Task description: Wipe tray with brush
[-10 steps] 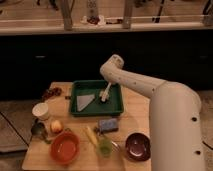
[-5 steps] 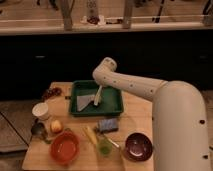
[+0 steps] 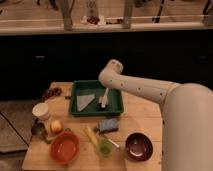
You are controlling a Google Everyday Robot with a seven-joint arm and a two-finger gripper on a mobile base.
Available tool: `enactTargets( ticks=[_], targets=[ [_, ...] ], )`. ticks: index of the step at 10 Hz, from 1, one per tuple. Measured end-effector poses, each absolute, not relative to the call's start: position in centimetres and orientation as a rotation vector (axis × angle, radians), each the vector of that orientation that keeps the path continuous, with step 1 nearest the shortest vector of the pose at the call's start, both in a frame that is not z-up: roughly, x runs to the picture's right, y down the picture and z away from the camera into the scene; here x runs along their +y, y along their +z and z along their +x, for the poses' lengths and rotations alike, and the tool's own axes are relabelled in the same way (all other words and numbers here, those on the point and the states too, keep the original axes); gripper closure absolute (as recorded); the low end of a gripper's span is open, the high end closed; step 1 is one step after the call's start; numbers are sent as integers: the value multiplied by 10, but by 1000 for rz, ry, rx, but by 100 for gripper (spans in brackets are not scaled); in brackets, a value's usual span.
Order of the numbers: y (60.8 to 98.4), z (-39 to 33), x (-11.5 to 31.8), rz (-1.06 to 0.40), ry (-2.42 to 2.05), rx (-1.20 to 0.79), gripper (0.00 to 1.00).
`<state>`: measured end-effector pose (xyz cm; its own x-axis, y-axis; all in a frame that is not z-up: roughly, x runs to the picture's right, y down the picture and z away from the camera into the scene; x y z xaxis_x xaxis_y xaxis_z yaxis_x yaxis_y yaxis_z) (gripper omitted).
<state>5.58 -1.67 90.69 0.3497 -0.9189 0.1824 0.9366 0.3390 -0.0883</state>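
Now the gripper [image 3: 104, 98] is hanging over the tray [image 3: 116, 106], holding the brush [image 3: 103, 102] upright; how far its fingers are spread I cannot tell. The brush is looking light and stiff, best gripped along the slim white handle.

The end effector [image 3: 104, 98] sits over the tray [image 3: 116, 107] (sponge [image 3: 108, 125] just beside its front rim).

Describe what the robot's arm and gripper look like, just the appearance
The arm is smooth, glossy white, built of thick rounded tube-like segments with a bulbous joint at its bend. A much wider white shell fills the lower right corner. No cables show. The gripper, over the green tray, is hidden behind the arm.
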Motion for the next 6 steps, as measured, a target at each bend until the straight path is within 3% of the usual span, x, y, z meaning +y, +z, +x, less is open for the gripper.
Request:
enactTargets(
  ticks=[6],
  targets=[
    [946,59,-42,-218,-1169,-39,95]
  ],
)
